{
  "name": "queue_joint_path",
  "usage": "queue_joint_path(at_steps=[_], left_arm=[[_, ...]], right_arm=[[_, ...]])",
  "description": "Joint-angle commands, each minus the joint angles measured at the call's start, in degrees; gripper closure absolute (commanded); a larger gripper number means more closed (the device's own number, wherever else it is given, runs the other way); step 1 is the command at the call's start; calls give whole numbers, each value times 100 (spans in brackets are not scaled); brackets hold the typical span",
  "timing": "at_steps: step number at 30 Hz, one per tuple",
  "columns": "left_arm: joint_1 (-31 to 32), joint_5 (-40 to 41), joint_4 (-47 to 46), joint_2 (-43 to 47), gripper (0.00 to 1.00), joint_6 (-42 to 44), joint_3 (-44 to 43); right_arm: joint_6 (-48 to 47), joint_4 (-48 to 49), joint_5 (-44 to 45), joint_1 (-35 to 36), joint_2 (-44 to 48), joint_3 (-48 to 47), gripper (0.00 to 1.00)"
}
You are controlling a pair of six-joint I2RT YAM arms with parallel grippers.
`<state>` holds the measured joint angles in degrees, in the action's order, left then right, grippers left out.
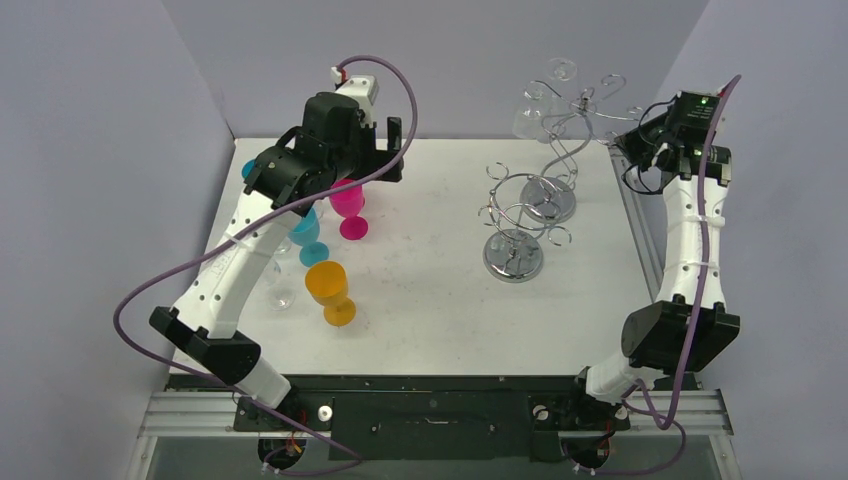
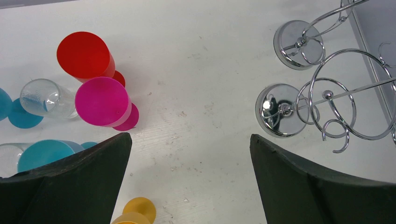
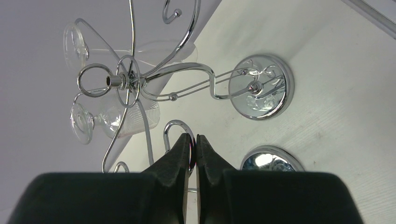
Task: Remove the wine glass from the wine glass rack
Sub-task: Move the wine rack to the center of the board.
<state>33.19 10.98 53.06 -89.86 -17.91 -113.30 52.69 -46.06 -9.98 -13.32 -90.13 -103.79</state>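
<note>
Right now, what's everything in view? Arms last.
racks: two, chrome, right side of table
hanging glasses: two, clear, on far rack
orange glass: one, orange, left front
pink glass: one, pink, left
red glass: one, red, beside pink glass
teal glasses: at least two, teal, far left
clear glasses: at least two, clear, among coloured ones
table: one, white
left claw: open, empty, above coloured glasses
right claw: shut, holding a hook of far rack
</note>
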Motion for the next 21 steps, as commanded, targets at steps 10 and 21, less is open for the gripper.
queue_joint_path(at_steps=[10, 21], left_arm=[[249, 186, -122, -136, 4, -138, -292], [462, 220, -159, -203, 4, -197, -270]], right_arm=[[-46, 306, -52, -444, 879, 54, 100], [-61, 267, -287, -718, 1263, 398, 100]])
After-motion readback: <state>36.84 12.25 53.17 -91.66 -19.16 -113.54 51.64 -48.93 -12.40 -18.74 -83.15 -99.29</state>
